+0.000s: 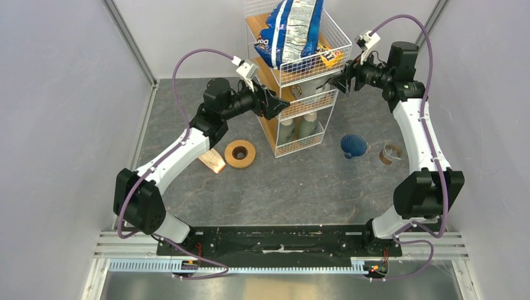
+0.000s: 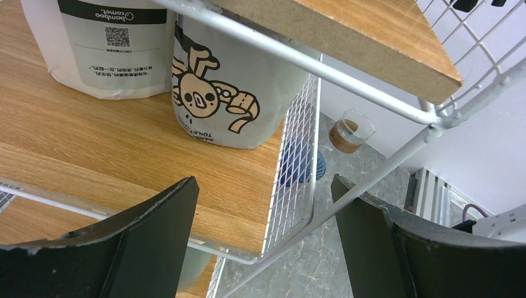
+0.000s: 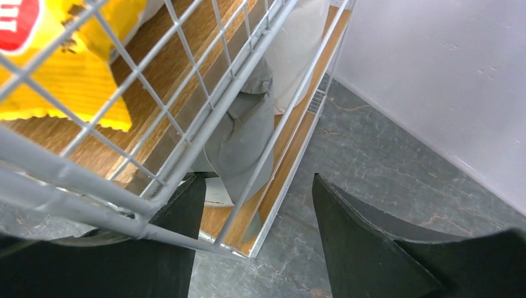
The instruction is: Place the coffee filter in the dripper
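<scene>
The dripper, a dark blue ribbed cone, rests on the grey table to the right of the wire shelf rack. In the left wrist view the dripper shows partly through the rack's mesh. The coffee filter lies on the table left of the rack. My left gripper hangs open at the rack's left side, level with a wooden shelf. Its jaws stand wide with only the rack's wire between them. My right gripper is open at the rack's upper right corner. Nothing sits between its fingers.
A flat orange-brown ring and a cream-and-tan paper stack lie left of the rack. A small clear glass cup stands right of the dripper. The rack holds a blue chip bag, toilet paper packs and a yellow packet.
</scene>
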Tool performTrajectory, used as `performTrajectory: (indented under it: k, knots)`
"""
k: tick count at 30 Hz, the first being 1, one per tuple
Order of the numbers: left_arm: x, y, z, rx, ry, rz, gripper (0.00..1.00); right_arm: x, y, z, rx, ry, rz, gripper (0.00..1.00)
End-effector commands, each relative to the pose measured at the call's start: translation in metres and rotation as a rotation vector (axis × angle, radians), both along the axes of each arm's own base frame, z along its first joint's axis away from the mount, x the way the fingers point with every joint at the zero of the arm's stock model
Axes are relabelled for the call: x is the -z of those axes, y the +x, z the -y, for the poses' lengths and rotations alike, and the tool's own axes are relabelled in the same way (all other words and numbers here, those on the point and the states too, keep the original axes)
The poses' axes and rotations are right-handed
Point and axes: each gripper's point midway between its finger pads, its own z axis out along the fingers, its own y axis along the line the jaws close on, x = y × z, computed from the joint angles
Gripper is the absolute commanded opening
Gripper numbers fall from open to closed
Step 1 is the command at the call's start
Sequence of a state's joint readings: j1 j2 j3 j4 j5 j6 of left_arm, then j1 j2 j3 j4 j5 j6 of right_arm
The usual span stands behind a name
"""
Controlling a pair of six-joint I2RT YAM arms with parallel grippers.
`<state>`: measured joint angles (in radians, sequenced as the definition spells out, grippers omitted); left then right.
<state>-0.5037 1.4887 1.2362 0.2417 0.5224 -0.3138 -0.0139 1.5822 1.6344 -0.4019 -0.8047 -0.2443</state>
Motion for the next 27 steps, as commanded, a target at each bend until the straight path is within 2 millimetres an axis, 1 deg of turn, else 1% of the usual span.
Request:
performTrajectory:
  k: [1, 4, 6, 9, 11, 14, 16, 17, 18, 19, 20, 21, 22, 24, 25, 27]
  knots:
    - [-0.023, 0.031, -0.016, -0.132, -0.032, 0.047, 0.87, -0.036, 0.010, 0.015, 0.064, -0.013, 0.116, 0.74]
    - [-0.031, 0.026, -0.020, -0.130, -0.035, 0.050, 0.90, -0.044, -0.005, 0.020, 0.082, -0.009, 0.118, 0.77]
    - [-0.036, 0.017, -0.024, -0.118, -0.033, 0.053, 0.92, -0.048, -0.020, 0.021, 0.088, -0.005, 0.119, 0.80]
    - [-0.037, 0.001, -0.030, -0.099, -0.025, 0.041, 0.97, -0.049, -0.045, 0.020, 0.086, -0.006, 0.107, 0.83]
    - [-0.038, -0.009, -0.038, -0.102, -0.031, 0.025, 0.99, -0.049, -0.063, 0.017, 0.088, 0.024, 0.063, 0.85]
    - [-0.041, -0.026, -0.051, -0.110, -0.059, -0.014, 1.00, -0.051, -0.093, 0.011, 0.110, 0.078, 0.013, 0.86]
    - [-0.043, -0.039, -0.063, -0.130, -0.065, -0.016, 1.00, -0.050, -0.114, 0.005, 0.139, 0.120, -0.017, 0.86]
    - [-0.044, -0.041, -0.071, -0.152, -0.066, -0.019, 1.00, -0.047, -0.122, 0.002, 0.159, 0.131, -0.035, 0.86]
    - [-0.045, -0.045, -0.079, -0.172, -0.065, -0.024, 1.00, -0.041, -0.132, -0.008, 0.173, 0.144, -0.072, 0.85]
    - [-0.043, -0.048, -0.086, -0.191, -0.061, -0.033, 1.00, -0.035, -0.139, -0.012, 0.191, 0.146, -0.095, 0.83]
    - [-0.043, -0.050, -0.094, -0.214, -0.056, -0.037, 0.99, -0.030, -0.147, -0.023, 0.185, 0.150, -0.115, 0.81]
    - [-0.039, -0.052, -0.101, -0.231, -0.048, -0.051, 0.99, -0.023, -0.150, -0.029, 0.195, 0.145, -0.131, 0.78]
    - [-0.035, -0.054, -0.108, -0.247, -0.041, -0.067, 0.99, -0.018, -0.154, -0.039, 0.185, 0.144, -0.140, 0.74]
    - [-0.030, -0.057, -0.119, -0.273, -0.032, -0.075, 0.98, -0.008, -0.164, -0.064, 0.103, 0.123, -0.150, 0.68]
    - [-0.028, -0.058, -0.123, -0.290, -0.030, -0.080, 0.98, -0.006, -0.170, -0.081, 0.047, 0.105, -0.123, 0.66]
    - [-0.025, -0.056, -0.134, -0.331, -0.037, -0.091, 0.98, 0.000, -0.177, -0.107, -0.025, 0.042, -0.048, 0.59]
